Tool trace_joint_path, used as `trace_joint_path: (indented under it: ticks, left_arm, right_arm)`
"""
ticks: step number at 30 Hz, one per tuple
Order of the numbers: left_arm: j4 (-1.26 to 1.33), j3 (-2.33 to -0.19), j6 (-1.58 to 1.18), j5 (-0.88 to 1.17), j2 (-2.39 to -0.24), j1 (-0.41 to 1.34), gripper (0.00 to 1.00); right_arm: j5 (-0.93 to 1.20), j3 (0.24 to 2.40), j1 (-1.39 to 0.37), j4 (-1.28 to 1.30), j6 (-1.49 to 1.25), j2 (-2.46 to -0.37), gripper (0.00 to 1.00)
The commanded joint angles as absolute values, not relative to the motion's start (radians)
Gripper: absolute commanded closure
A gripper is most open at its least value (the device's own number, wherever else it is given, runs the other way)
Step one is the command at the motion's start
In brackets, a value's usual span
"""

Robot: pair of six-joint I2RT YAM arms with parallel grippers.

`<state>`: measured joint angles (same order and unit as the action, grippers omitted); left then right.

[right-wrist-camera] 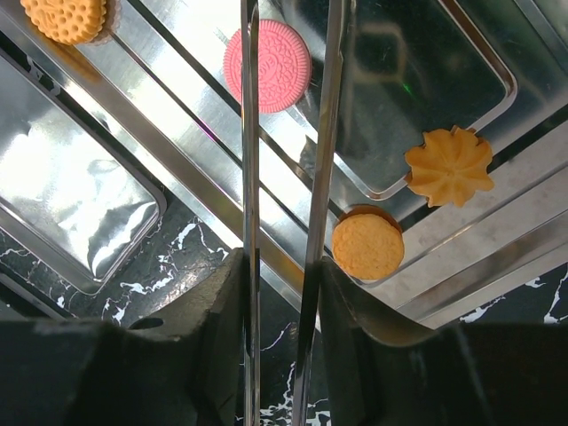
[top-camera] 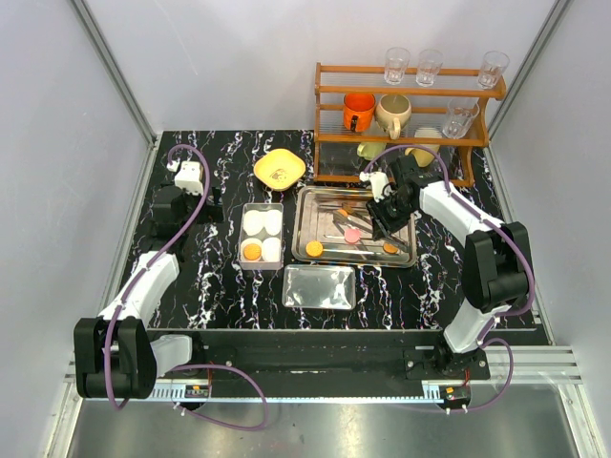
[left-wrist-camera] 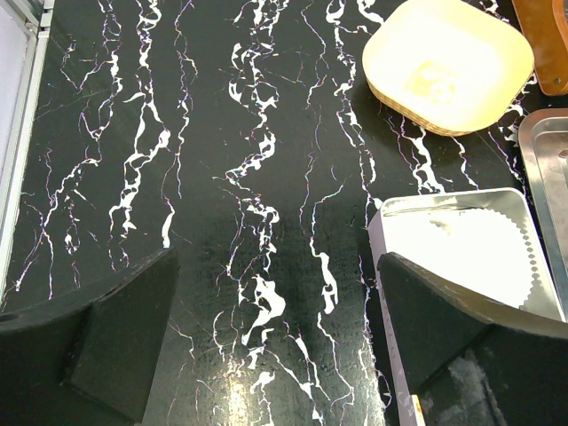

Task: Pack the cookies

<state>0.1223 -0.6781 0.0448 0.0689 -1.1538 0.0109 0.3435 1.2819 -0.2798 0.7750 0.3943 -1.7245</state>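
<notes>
A pink cookie [right-wrist-camera: 266, 65] lies in the steel tray [top-camera: 406, 227], between the two arms of metal tongs [right-wrist-camera: 250, 142] whose tips run off the top of the right wrist view. My right gripper [right-wrist-camera: 280, 284] is shut on those tongs, its fingers [right-wrist-camera: 217, 311] pressing both arms. Around it lie a round orange cookie [right-wrist-camera: 367, 246], a flower-shaped one [right-wrist-camera: 449, 165] and another orange one [right-wrist-camera: 64, 16]. One orange cookie [top-camera: 252, 251] sits in the white box [top-camera: 262, 236] of paper cups. My left gripper [left-wrist-camera: 275, 328] hangs open over bare table left of that box [left-wrist-camera: 461, 244].
A shiny tin lid [top-camera: 320, 286] lies in front of the tray. A yellow bowl [top-camera: 279, 168] stands behind the box. A wooden rack [top-camera: 406, 114] with mugs and glasses fills the back right. Grey walls close in both sides.
</notes>
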Motion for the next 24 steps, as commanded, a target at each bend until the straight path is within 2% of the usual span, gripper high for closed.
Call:
trace_joint_path:
  ticks: [1, 5, 17, 24]
  left_arm:
    - [0.173, -0.687, 0.051, 0.084, -1.132, 0.005, 0.01]
    - [0.173, -0.686, 0.052, 0.081, -1.132, 0.005, 0.01]
    - [0.175, -0.689, 0.041, 0.083, -1.137, 0.005, 0.01]
    - [0.175, -0.695, 0.026, 0.077, -1.144, 0.005, 0.01]
  right_arm:
    - [0.330, 1.305, -0.284, 0.765, 0.393, -1.675, 0.69]
    - [0.337, 1.328, -0.285, 0.782, 0.387, -1.661, 0.73]
    - [0.357, 1.423, -0.307, 0.851, 0.373, -1.583, 0.75]
    - [0.337, 1.519, -0.414, 0.884, 0.356, -1.585, 0.75]
